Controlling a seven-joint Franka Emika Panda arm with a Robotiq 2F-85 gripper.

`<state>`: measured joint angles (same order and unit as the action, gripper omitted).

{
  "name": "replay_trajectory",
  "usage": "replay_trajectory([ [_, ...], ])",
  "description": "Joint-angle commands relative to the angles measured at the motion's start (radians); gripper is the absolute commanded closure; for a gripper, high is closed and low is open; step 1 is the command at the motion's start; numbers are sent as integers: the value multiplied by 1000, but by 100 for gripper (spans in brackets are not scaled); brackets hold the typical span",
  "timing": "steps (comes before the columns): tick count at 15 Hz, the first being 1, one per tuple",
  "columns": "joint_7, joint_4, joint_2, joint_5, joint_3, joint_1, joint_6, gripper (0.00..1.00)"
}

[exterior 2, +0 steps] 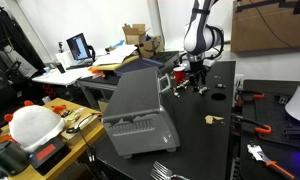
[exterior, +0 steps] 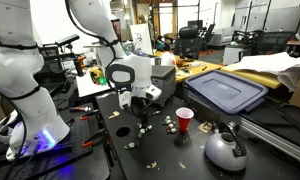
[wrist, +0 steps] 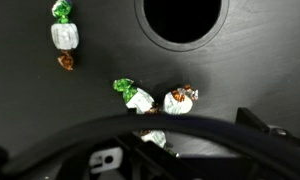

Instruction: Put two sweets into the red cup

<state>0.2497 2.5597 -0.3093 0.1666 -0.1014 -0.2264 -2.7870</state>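
Wrist view: sweet, seemingly lengthwise top-to-bottom

Crinkly glossy-wrapped sweets, matt black table

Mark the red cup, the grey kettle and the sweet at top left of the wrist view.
red cup point(exterior: 184, 120): in an exterior view, on its red side wall.
grey kettle point(exterior: 225, 150): in an exterior view, on its rounded body.
top-left sweet point(wrist: 65, 36): wrist view, on its pale wrapped middle.
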Motion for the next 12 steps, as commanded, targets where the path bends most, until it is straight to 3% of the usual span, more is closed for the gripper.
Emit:
replay_trajectory([
  [1,-166,-23,-44,-28,-40,34,-69,0],
  [5,-396,-33,-61,-92,-137,135,-94,0],
  [8,-521,-38,-56,-141,-197,210,-45,0],
  [12,-540,-34,-38,-146,-185,229,0,0],
])
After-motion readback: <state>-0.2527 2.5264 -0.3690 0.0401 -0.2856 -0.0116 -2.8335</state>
